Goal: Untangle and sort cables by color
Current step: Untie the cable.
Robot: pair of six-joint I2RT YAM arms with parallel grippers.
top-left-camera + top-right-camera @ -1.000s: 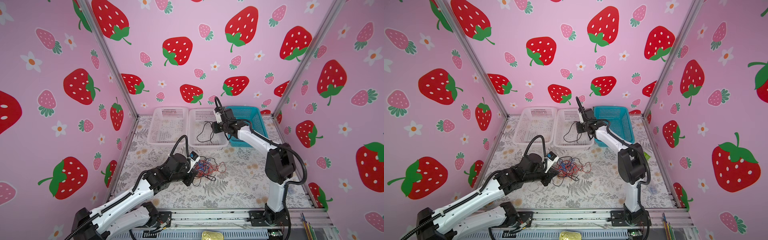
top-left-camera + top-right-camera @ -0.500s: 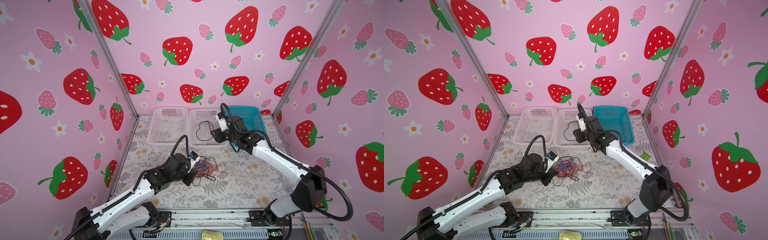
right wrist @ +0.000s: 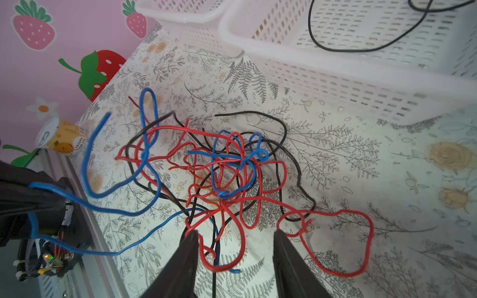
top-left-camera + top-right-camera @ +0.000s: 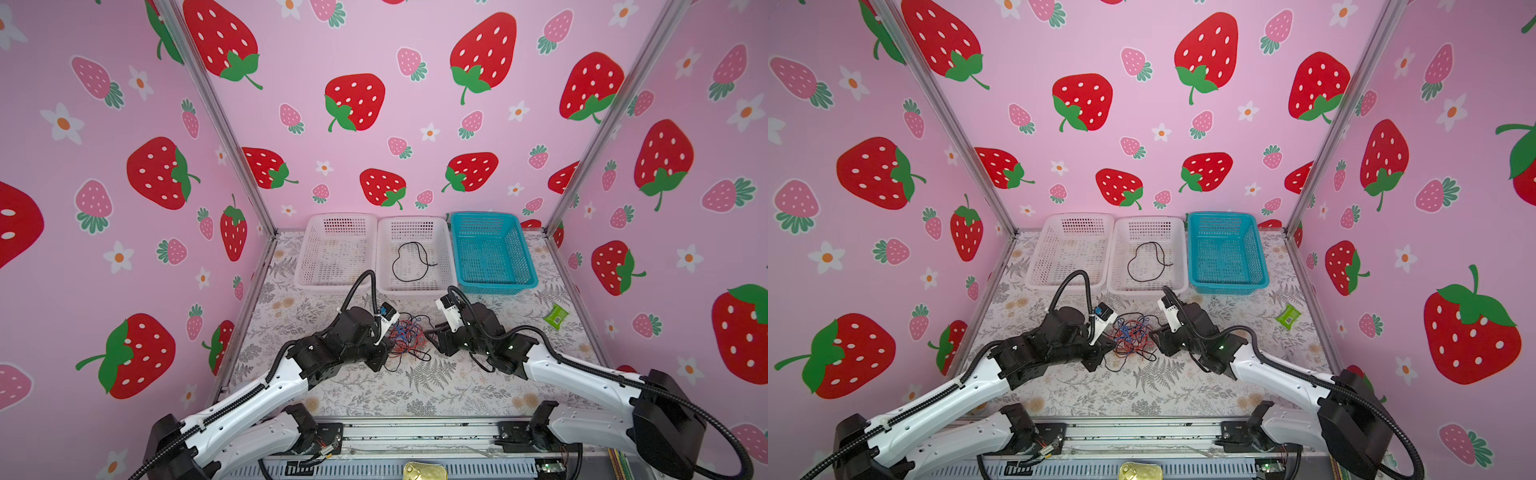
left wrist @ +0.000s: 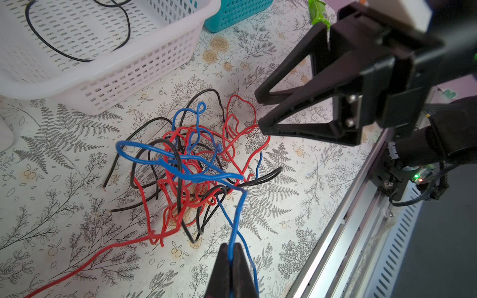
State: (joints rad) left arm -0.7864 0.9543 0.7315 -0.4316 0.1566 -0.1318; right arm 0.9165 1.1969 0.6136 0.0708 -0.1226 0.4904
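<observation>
left wrist view shows the left gripper pinched shut on a blue cable. the right gripper is open around red loops. the tangle lies between them, on the near side of the baskets. cables look light, bendy and snaggy; grab a loose end, pull slowly.

Right tool off the middle basket, now beside the tangle; black cable loose inside.

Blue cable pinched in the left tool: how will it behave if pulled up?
Blue cable is probably semi-stiff: its loops hold their shape in the air. It likely drags the red cables along, since it threads through them.
</observation>
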